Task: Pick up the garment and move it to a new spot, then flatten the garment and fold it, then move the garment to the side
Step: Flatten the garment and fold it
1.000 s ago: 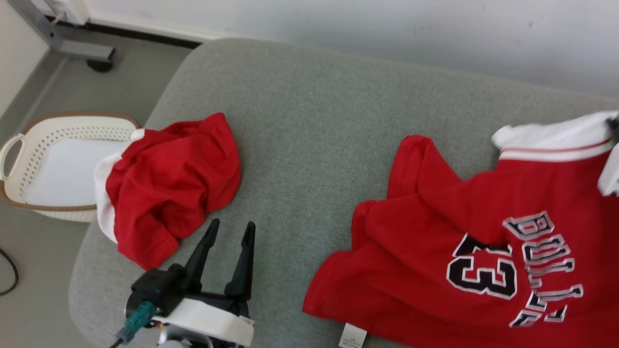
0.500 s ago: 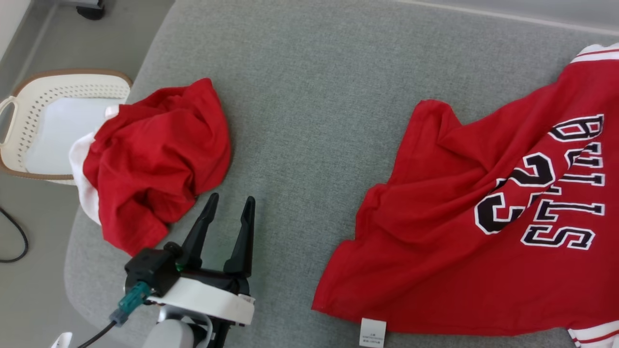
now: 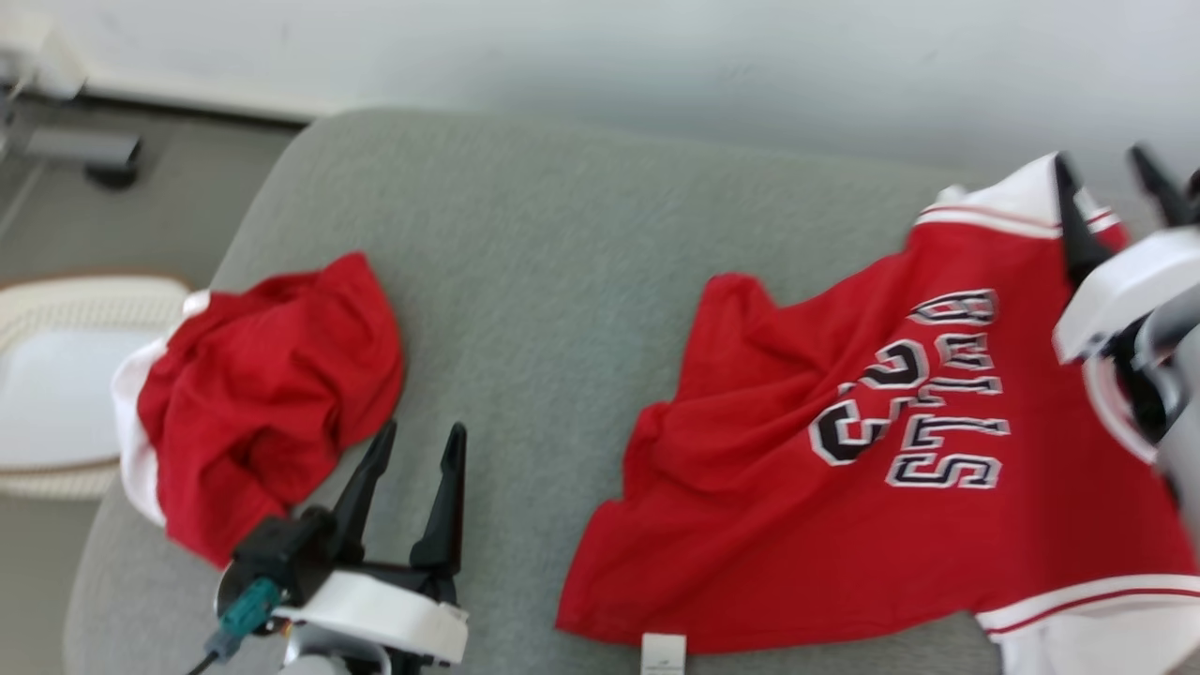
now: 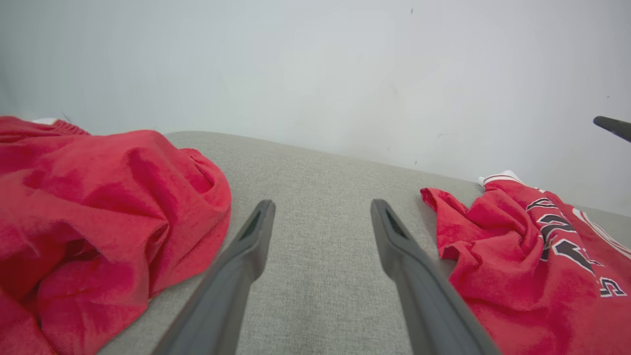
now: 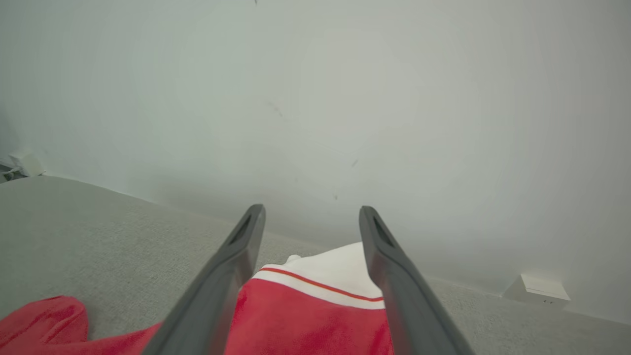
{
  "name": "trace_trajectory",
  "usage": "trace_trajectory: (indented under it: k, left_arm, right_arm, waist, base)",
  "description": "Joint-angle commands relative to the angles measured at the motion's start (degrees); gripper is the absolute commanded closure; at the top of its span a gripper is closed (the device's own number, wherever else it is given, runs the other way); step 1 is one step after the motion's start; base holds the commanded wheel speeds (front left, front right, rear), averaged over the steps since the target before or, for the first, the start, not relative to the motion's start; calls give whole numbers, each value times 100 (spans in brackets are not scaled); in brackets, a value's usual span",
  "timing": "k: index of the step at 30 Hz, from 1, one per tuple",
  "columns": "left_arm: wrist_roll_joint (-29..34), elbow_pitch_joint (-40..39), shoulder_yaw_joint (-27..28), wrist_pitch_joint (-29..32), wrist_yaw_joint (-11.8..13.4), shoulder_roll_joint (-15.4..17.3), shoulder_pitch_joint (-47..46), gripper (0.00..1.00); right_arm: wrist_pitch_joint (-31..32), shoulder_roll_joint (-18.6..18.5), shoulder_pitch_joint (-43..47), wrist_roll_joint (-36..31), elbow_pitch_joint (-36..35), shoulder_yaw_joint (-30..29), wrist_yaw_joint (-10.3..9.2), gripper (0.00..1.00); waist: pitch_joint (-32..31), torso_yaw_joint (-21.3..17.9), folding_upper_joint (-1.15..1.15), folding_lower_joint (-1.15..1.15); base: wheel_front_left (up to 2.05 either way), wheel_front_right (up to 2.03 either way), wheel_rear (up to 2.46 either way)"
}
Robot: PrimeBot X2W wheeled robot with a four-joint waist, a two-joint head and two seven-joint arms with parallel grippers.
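Red Bulls 23 jersey point(image 3: 844, 487) lies at 3 o'clock on the grey cushioned seat point(image 3: 544, 281). Its lettering is sideways to the head camera, and a care label point(image 3: 663, 652) pokes from the near hem.

The head camera swung over the last second, so the frame shift is discounted. Crumpled red shorts point(image 3: 262, 394) at 9 o'clock keep their lie. Checked against them, the jersey's print still runs up-and-down, and the garment itself lies about where it did.

Right pincer point(image 3: 1099, 157) was a sliver at the frame edge by the white trim point(image 3: 1003, 202) a second ago. It now stands at 2 o'clock with fingers spread, gripping nothing. In the right wrist view the trim lies slack beneath the gap between them.

Left pincer point(image 3: 422, 429) is at 7 o'clock, fingers apart and empty, over bare seat between shorts and jersey. It sits much where it was beside the shorts.

Reading: relocation looks finished and the cloth has been let go. The jersey is still rumpled along its 9 o'clock edge, with folds bunched there. Flattening is probably next; nothing is folded yet.

White basket point(image 3: 84, 286) sits on the floor beyond the shorts.
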Motion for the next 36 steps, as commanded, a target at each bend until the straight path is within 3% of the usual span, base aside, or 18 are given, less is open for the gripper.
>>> trace_trajectory:
  k: [1, 10, 13, 17, 26, 31, 36]
  left_arm:
    - [77, 30, 62, -2, -9, 43, 132, 0]
    - [129, 115, 267, -2, 37, 34, 614, 0]
    - [108, 69, 308, -2, 69, 28, 732, 0]
    - [56, 58, 344, -2, 66, 26, 860, 0]
    - [25, 48, 419, -2, 60, 19, 985, 0]
    - [13, 52, 490, -2, 74, 16, 1031, 0]
    - [-34, 61, 432, -2, 67, 14, 987, 0]
  right_arm:
    - [-18, 39, 303, 115, -164, 71, -15, 0]
    - [-76, -190, 1890, 657, -1438, 371, -15, 0]
    - [-72, -357, 2418, 608, -1967, 8, -15, 0]
    - [-72, -314, 3305, 383, -2747, -603, -14, 0]
    - [-74, 285, 4846, -296, -3712, -1553, -14, 0]
    - [14, 513, 5179, -681, -3894, -1693, -14, 0]
    - [499, 642, 5180, -886, -3743, -1547, -14, 0]
  waist:
    - [-597, -499, 0, 0]
    - [-1322, -1025, 0, 0]
    - [-1409, -1132, 0, 0]
    - [-1445, -1217, 0, 0]
    - [-1517, -1326, 0, 0]
    - [-1585, -1393, 0, 0]
    - [-1593, -1344, 0, 0]
  base:
    - [0, 0, 0]
    - [0, 0, 0]
    - [0, 0, 0]
    - [0, 0, 0]
    - [0, 0, 0]
    - [0, 0, 0]
    - [0, 0, 0]
